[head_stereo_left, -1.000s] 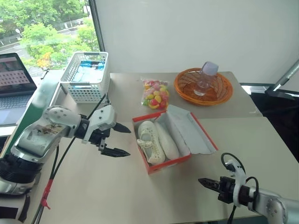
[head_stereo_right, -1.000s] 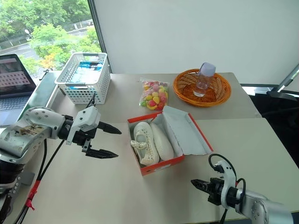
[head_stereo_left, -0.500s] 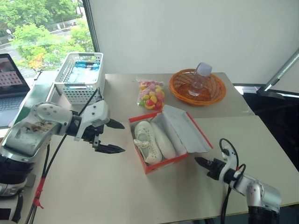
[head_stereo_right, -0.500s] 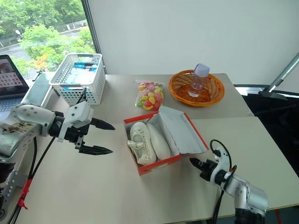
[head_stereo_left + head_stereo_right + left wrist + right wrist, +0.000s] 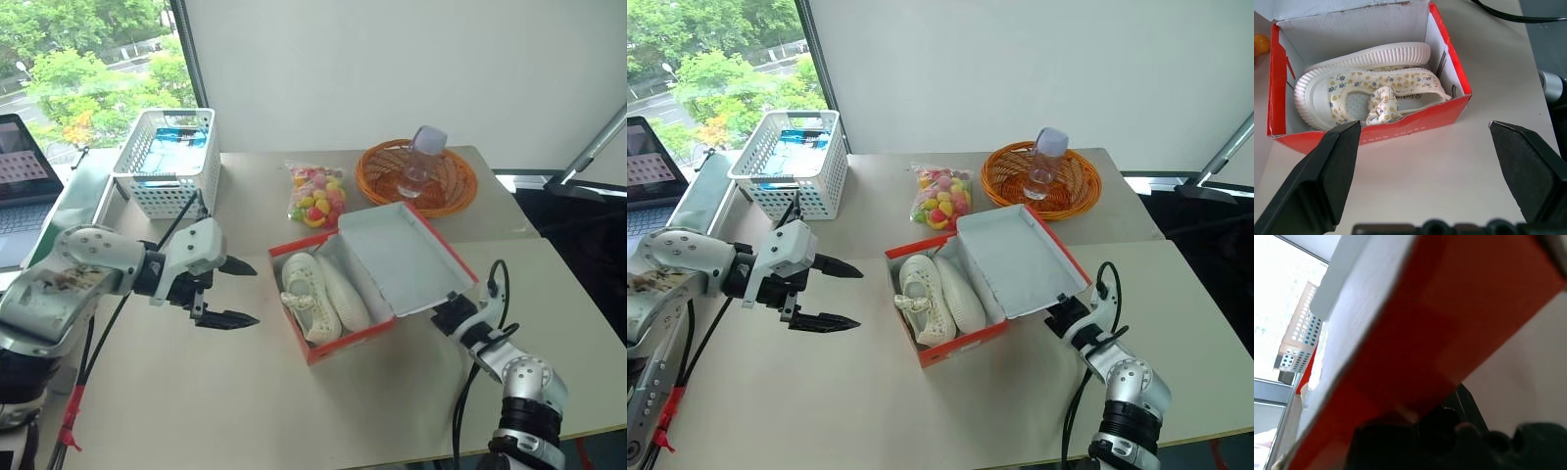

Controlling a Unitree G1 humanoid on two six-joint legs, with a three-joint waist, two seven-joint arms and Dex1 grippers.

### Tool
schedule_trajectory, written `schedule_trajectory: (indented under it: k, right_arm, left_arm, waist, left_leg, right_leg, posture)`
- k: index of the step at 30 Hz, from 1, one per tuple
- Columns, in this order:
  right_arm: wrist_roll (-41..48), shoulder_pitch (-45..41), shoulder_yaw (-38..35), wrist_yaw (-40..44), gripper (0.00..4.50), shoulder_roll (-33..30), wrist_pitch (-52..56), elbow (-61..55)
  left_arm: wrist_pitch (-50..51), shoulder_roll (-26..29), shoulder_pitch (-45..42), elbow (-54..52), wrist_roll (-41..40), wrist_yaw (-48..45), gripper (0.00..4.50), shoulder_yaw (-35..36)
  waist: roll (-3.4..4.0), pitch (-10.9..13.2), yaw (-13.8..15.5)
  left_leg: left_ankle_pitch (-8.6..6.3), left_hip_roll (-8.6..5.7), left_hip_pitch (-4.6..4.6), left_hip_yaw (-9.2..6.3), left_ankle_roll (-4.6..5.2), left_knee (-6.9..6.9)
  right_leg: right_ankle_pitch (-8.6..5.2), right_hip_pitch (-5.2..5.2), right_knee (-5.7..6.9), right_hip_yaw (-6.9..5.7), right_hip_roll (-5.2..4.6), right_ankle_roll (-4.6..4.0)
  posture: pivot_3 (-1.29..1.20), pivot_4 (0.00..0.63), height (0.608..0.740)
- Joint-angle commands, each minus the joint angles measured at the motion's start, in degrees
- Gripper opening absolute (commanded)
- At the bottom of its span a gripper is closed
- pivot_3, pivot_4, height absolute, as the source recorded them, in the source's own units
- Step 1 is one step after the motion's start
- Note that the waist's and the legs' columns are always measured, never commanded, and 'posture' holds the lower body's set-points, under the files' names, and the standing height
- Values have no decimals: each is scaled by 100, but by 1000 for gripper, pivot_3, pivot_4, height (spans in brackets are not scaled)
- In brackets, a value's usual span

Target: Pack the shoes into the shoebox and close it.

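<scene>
Pair of cream shoes [image 5: 321,294] lying side by side inside open red shoebox [image 5: 345,340] at table centre. Closed right gripper [image 5: 446,315] tucked under raised lid's [image 5: 404,257] free edge. Left gripper [image 5: 235,292] spread wide, beside box, empty.

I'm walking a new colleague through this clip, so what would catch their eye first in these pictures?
The red shoebox at the table's middle stands out, with the pair of cream shoes lying inside and its lid tipped up on the robot's right. The shut right gripper sits under that lid's outer edge, while the open left gripper hovers beside the box on the other side. Behind lie a bright candy bag and an orange wicker basket.
</scene>
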Motion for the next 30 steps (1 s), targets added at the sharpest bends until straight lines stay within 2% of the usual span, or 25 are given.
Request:
schedule_trajectory:
  k: [1, 7, 10, 17, 25, 30]
  right_arm:
    - [731, -332, 15, -77, 0, -294, 420, -941]
    - [1315, -657, 523, -59, 0, -711, 1057, -1777]
    - [1471, -993, 1047, -40, 0, -919, 1407, -2104]
    - [1556, -1773, 1769, 219, 0, -1353, 1795, -1908]
    - [1109, -2573, 2973, 1031, 0, -1483, 1538, -1417]
    - [-105, -3149, 4505, 1988, 0, -1295, 674, -405]
  left_arm:
    - [-4, 98, -2, -122, -44, 28, 4465, 222]
    - [-46, 88, -26, -23, -7, 24, 4465, 220]
    - [-111, 116, 36, 30, 71, 70, 4465, 262]
    - [13, 143, 416, -258, -48, 292, 4465, 559]
    - [306, 112, 961, -773, -233, 732, 4465, 1017]
    - [427, -8, 1207, -1002, -304, 1083, 4465, 1086]
  waist:
    - [8, 5, -6]
    - [13, 8, 7]
    - [14, 9, -6]
    - [15, 11, 24]
    - [15, 11, 120]
    - [15, 11, 121]
  left_leg:
    - [0, -1, -2, 2, 0, -1]
    - [0, -1, -2, 1, 0, -6]
    - [0, -1, -2, 3, 0, -6]
    - [-1, 0, -10, 4, 2, -9]
    - [-2, -4, -62, 8, 6, -5]
    - [-2, -2, -61, 8, 7, -3]
  right_leg:
    - [-1, -3, 0, 3, 0, 1]
    - [-2, -5, -1, 5, 3, 2]
    - [-2, -6, -1, 7, 2, 2]
    - [-1, -16, -4, 9, 4, -1]
    - [19, -70, 0, 13, 2, -27]
    - [18, -72, 3, 15, 7, -26]
  posture:
    - [0, 150, 740]
    - [0, 150, 740]
    - [0, 150, 740]
    - [0, 150, 740]
    - [0, 150, 740]
    - [0, 150, 740]
